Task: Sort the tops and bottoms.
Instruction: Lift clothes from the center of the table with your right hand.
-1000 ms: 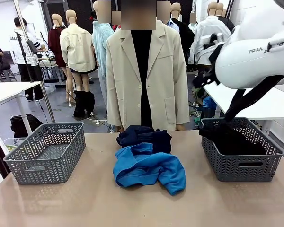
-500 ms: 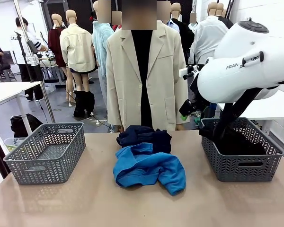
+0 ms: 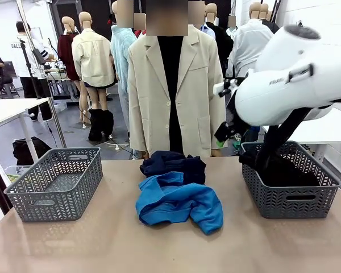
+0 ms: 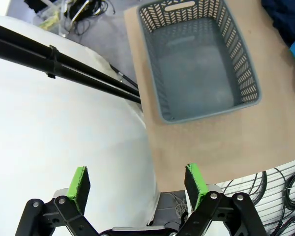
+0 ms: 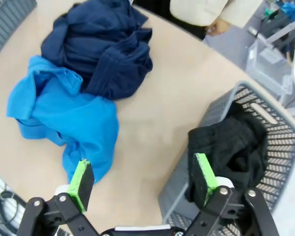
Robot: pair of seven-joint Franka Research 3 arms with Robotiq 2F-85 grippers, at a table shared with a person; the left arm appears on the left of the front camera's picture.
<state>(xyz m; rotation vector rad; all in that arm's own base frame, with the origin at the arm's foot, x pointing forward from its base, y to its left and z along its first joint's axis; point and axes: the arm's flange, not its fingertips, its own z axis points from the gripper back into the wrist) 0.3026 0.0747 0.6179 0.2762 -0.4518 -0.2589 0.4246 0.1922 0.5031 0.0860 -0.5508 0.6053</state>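
The bright blue top [image 3: 179,205] lies crumpled at the table's middle, also seen in the right wrist view [image 5: 64,118]. Dark navy bottoms [image 3: 173,165] are heaped right behind it, touching it [image 5: 101,46]. Black bottoms [image 3: 278,168] lie in the right grey basket [image 3: 290,199], and they hang partly over its left wall. My right gripper [image 5: 142,179] hovers open and empty, high above the bare table between the blue top and that basket. My left gripper [image 4: 136,182] is open and empty, high over the table's edge near the empty left basket [image 4: 206,110].
The left basket [image 3: 57,182] stands at the table's left. A person in a beige jacket [image 3: 176,91] stands at the far edge, one hand [image 5: 217,25] near the table. The white right arm [image 3: 295,85] looms above the right basket. Bare tabletop lies in front.
The right arm has swung left and down from above the right basket toward the table's middle. The garments and the left arm have not moved.
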